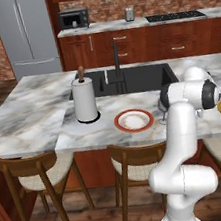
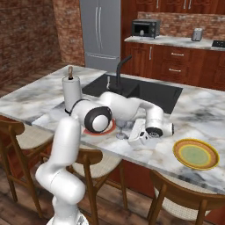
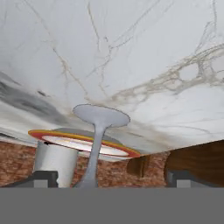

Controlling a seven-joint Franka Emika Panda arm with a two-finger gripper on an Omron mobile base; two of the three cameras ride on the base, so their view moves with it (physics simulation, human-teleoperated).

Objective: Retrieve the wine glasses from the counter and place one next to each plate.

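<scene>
I have the gripper spread wide, its two dark fingertips standing well apart at either side of the hand view. Between them runs the thin stem of a wine glass, and neither tip touches it, so the glass is released and stands on its own round foot on the island top.

From the right base view, the same glass stands upright just beside the orange-red rimmed plate, with the hand lying low and sideways next to it. The left base view puts the glass foot right of that plate, mostly hidden behind my forearm.

The yellow rimmed plate sits well apart to the right, close to the island's front edge. The paper towel roll stands upright on the far side of the orange plate, near it. The black sink lies behind the glass, across a strip of marble. Bare marble stretches between the hand and the yellow plate. Wooden chairs tuck under the front edge.
</scene>
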